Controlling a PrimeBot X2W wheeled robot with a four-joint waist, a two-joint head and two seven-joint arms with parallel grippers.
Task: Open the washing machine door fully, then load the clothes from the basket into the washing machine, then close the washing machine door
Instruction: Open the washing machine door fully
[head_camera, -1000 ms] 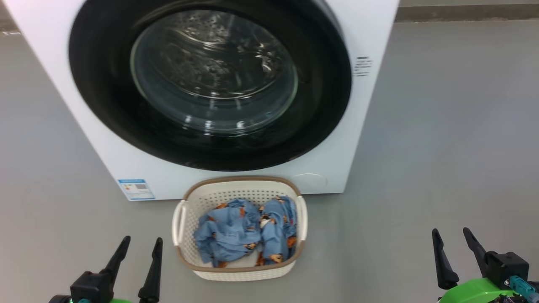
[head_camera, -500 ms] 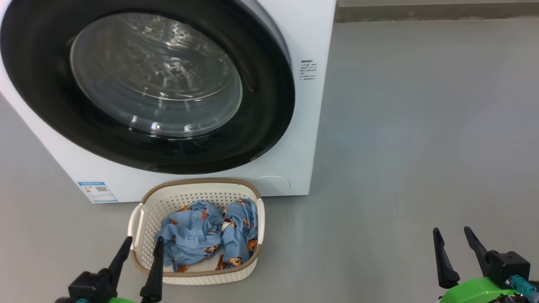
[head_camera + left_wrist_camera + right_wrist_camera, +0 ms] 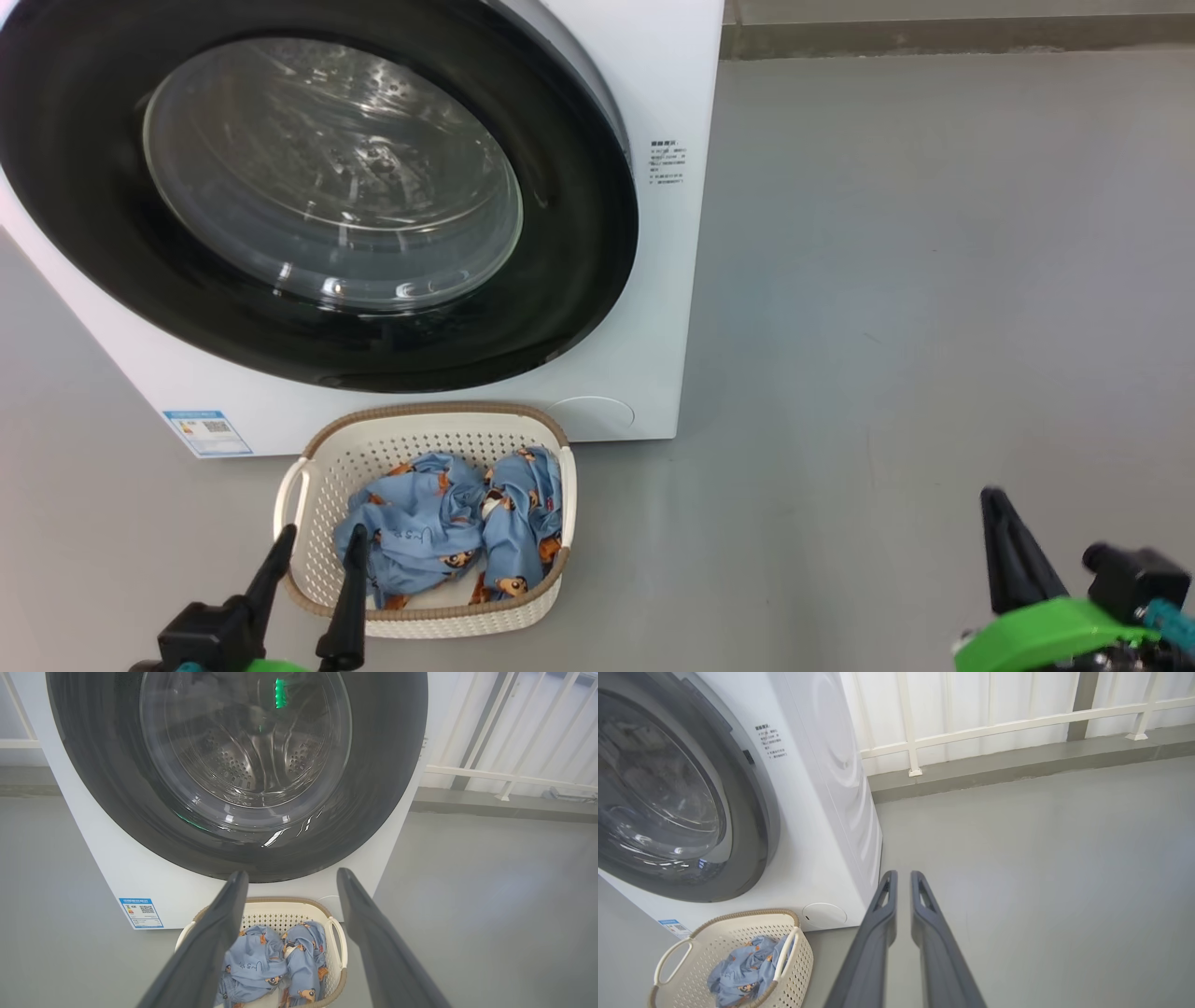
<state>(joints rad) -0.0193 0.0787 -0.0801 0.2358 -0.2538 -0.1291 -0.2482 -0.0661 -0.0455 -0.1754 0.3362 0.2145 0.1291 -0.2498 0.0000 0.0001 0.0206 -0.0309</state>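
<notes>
Behind the left gripper [image 3: 292, 873], jaws wide, the basket [image 3: 285, 911] is partly hidden; right gripper [image 3: 903, 873] jaws narrow.

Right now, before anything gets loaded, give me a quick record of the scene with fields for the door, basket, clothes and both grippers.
Door: washing machine door shut against the washing machine
Basket: basket on the floor, just in front of the machine
Clothes: clothes crumpled inside the basket
Left: left gripper open, empty, by the basket's near left corner
Right: right gripper fingers nearly together, empty, over the floor
</notes>
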